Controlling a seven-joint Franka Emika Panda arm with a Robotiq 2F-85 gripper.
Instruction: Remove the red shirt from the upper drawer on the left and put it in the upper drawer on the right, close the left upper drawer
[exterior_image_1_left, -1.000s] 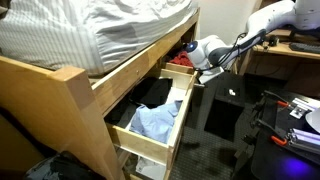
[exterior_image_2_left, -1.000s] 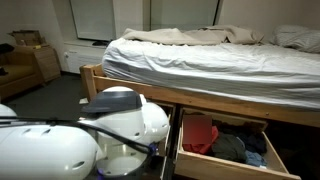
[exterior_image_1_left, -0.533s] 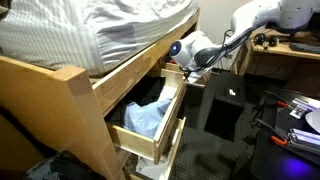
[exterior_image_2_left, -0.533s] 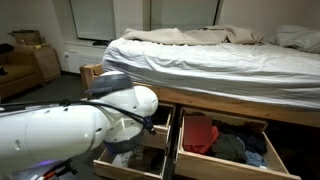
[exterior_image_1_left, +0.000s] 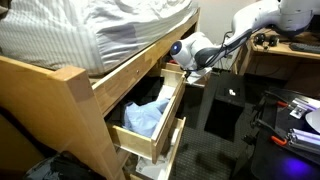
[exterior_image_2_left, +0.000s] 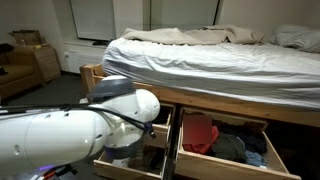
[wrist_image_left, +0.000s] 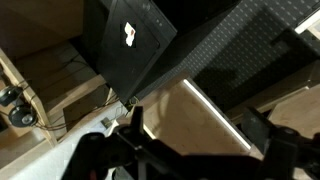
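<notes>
The gripper (wrist_image_left: 200, 140) is hovering with fingers spread apart, apparently grasping nothing, just beside the wooden front of the left drawer (exterior_image_1_left: 166, 124), which is standing partly open. The red shirt (exterior_image_2_left: 200, 132) is lying in the right drawer (exterior_image_2_left: 226, 170) beside dark clothes (exterior_image_2_left: 240, 148), under the bed (exterior_image_2_left: 200, 60).

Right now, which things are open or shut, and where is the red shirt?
Red shirt: lying in the right upper drawer.
Right upper drawer: open.
Left upper drawer: pulled out partway, light blue clothes inside.
Bed: unmade, sheets rumpled.
Gripper: at the left upper drawer's far end; cannot tell if the jaws are open or shut.
</notes>
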